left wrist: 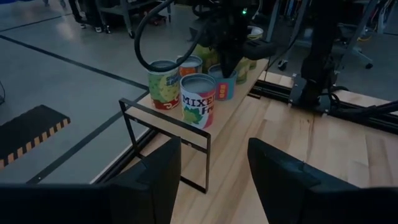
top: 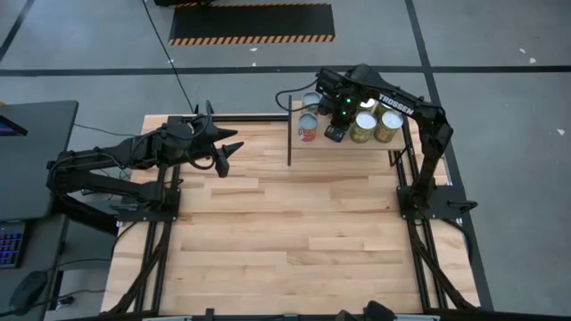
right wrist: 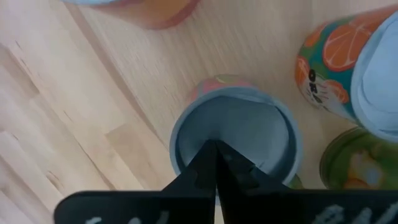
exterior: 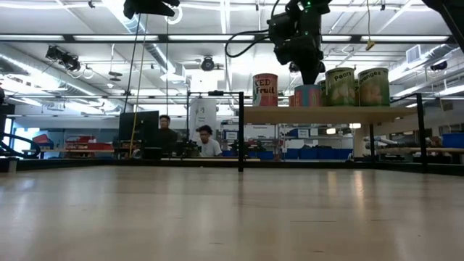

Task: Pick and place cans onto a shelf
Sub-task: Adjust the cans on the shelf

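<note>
High view: cans (top: pixel 373 125) flanking right gripper (top: pixel 335 132)

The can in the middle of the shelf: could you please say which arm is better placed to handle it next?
Probably the right. The right gripper hangs directly over that can on the shelf, while the left gripper sits open over the table, outside the shelf's dark panel.
</note>
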